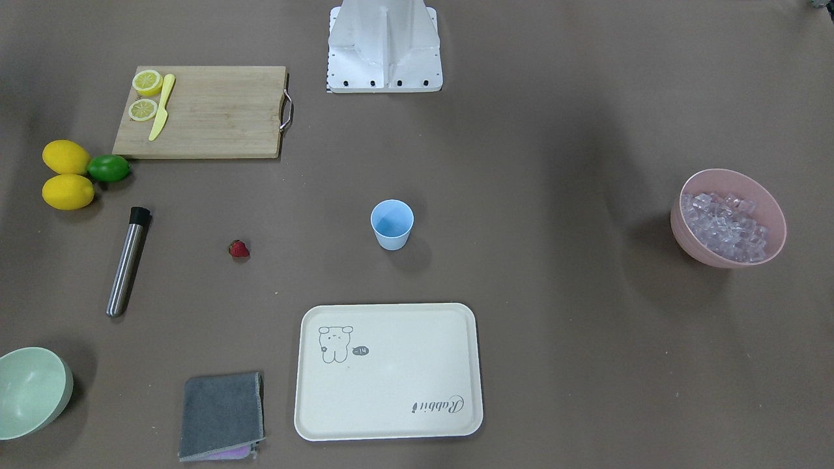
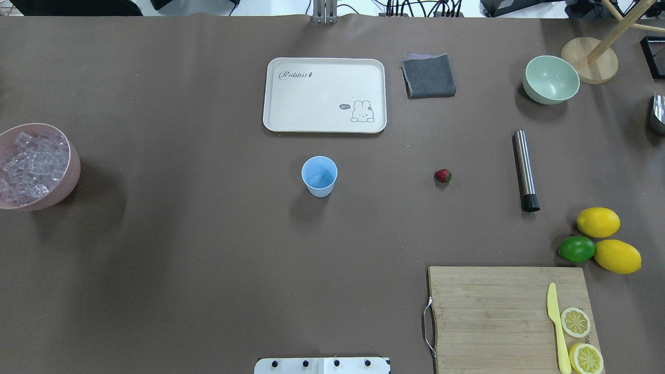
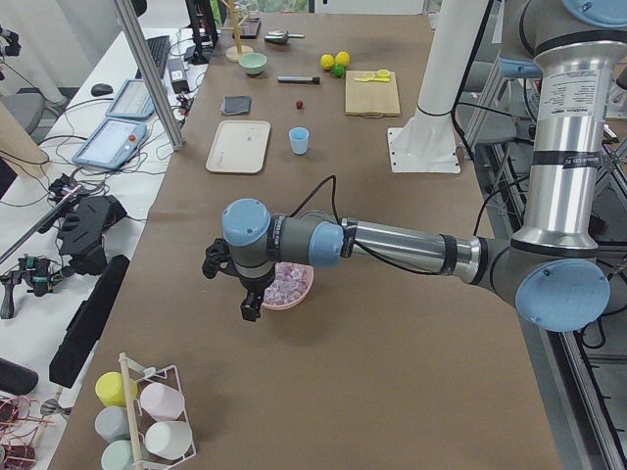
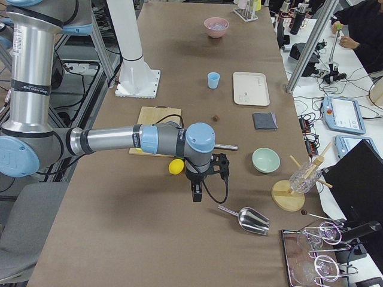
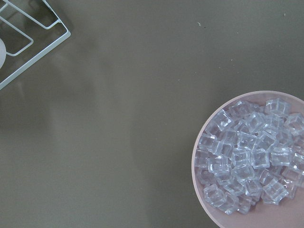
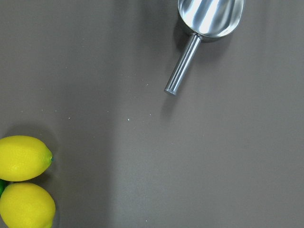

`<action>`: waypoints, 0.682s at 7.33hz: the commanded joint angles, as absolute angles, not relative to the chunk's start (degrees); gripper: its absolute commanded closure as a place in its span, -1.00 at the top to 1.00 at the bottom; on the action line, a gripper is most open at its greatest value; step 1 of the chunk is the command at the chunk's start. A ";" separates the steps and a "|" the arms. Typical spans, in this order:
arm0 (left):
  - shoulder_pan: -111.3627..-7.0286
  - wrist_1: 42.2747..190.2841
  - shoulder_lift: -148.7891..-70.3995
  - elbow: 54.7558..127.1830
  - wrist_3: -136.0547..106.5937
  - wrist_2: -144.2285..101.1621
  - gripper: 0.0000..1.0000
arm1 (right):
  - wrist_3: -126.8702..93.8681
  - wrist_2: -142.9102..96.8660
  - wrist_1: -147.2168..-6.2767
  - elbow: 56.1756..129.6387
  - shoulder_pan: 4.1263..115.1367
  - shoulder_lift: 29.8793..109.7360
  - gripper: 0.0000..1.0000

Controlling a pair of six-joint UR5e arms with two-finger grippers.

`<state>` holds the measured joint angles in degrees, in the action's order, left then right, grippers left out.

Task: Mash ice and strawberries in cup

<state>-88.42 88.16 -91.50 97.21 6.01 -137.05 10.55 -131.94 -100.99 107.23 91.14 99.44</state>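
**Operator:** Where are my arms, and why out there?

**Spotter:** Your left gripper point(image 3: 252, 299) hangs beside the pink bowl point(image 1: 684, 240), low in the middle of the left-side view. I'd say it is staged there for the ice. Your right gripper point(image 4: 196, 192) hangs at the centre of the right-side view, and its own camera looks down on the metal scoop point(image 6: 211, 14) at the frame's top. Only the side views show either gripper, and the fingers are apart on both.

**Operator:** And the task's things?

**Spotter:** In the front view the pink bowl sits at the right edge, heaped with ice point(image 1: 722, 227). The steel rod point(image 1: 127, 264), probably your masher, lies at the left. The cup point(image 1: 391, 225) stands upright and empty at the centre, likely so you can reach it with both arms. The strawberry point(image 1: 239, 248) lies alone to its left, well apart. Nothing is in the cup yet, so you have every step ahead of you.
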 commanded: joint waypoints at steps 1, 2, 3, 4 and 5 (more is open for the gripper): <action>-88.42 87.89 -91.84 96.95 5.54 -136.85 0.97 | 10.55 -132.27 -100.99 107.31 91.14 99.41 1.00; -88.42 88.06 -91.58 97.20 5.80 -136.76 0.97 | 10.55 -132.28 -100.99 107.31 91.14 99.23 1.00; -88.42 88.24 -91.23 97.38 5.89 -136.84 0.97 | 10.55 -132.28 -100.99 107.40 91.14 99.23 1.00; -88.42 88.42 -90.88 96.95 6.06 -136.76 0.97 | 10.55 -132.28 -100.99 107.40 91.14 99.23 1.00; -88.42 88.42 -90.53 96.94 6.06 -136.84 0.97 | 10.55 -132.28 -100.99 107.84 91.06 99.32 1.00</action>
